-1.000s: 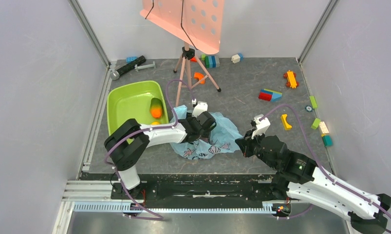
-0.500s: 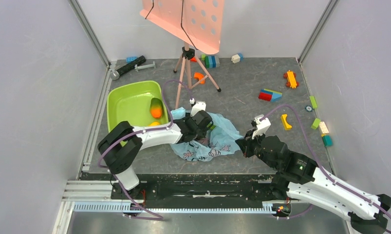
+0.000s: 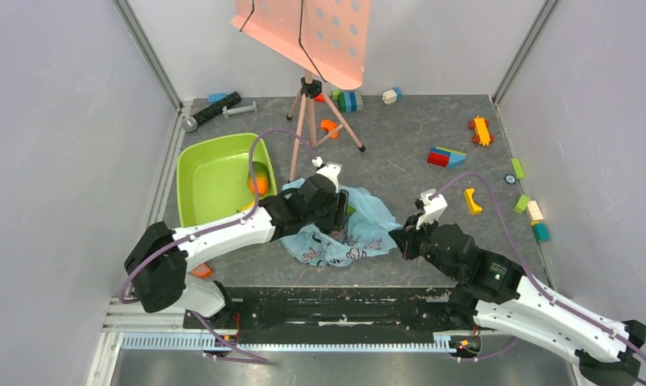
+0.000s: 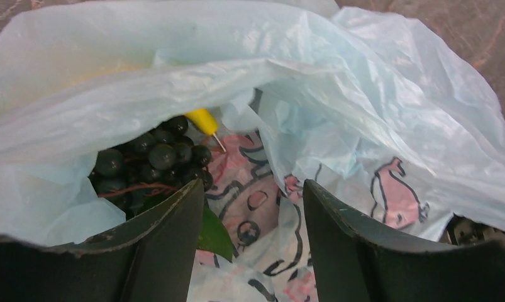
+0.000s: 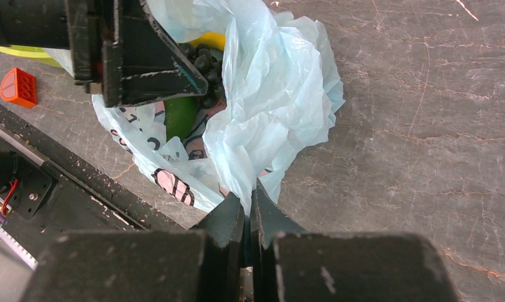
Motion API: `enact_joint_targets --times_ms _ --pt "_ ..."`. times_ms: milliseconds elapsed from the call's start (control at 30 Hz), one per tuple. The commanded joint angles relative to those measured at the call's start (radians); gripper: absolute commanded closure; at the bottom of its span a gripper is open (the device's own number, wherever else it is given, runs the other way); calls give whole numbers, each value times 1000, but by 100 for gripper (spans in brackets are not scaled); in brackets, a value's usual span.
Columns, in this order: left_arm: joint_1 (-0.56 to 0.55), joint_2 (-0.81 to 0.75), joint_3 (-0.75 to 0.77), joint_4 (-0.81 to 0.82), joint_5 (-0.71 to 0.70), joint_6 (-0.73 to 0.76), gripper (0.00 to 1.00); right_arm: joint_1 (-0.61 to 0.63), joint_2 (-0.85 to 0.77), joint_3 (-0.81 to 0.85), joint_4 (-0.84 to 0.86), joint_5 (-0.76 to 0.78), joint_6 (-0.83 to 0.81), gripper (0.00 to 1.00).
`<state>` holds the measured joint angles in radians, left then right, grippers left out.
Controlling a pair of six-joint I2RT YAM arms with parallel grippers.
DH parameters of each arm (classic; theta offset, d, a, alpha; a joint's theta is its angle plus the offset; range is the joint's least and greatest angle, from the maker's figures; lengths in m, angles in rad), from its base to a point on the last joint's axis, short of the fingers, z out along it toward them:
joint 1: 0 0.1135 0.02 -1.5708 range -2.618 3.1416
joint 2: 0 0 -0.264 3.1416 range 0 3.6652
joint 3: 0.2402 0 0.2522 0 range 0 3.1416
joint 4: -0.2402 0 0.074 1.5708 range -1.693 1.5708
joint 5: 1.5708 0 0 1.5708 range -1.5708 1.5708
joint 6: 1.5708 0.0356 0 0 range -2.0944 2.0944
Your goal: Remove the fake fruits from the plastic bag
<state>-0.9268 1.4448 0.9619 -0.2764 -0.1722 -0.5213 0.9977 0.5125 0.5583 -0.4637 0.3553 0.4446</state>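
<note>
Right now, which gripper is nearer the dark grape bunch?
Left. The left gripper, open, is right beside the grape bunch; the right gripper pinches the plastic bag edge, farther off.

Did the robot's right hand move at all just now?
No. The right hand stays where it was, just as far from the yellow block on the table as before, and still shut on the edge of the plastic bag.

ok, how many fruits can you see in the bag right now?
2. A dark grape bunch at the bag's mouth, and a yellow piece right behind it. The green bit beside the grapes may be their leaf or a third fruit; folds may hide more.
</note>
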Motion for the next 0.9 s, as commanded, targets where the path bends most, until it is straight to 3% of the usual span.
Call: enact_joint_targets --times_ms 0,167,367,600,867 --pt "-1 -68 -8 -40 93 47 35 1 -1 0 27 3 8 100" --pt "-1 -132 0 -66 128 58 34 1 -6 0 28 3 11 100" --pt "-1 -114 -11 -72 24 36 29 1 1 -9 43 -9 14 100" --pt "-1 -40 -65 151 -50 -56 30 1 8 -12 46 -10 5 100" --pt "0 113 -3 241 -53 -107 37 1 7 -15 41 2 5 100"
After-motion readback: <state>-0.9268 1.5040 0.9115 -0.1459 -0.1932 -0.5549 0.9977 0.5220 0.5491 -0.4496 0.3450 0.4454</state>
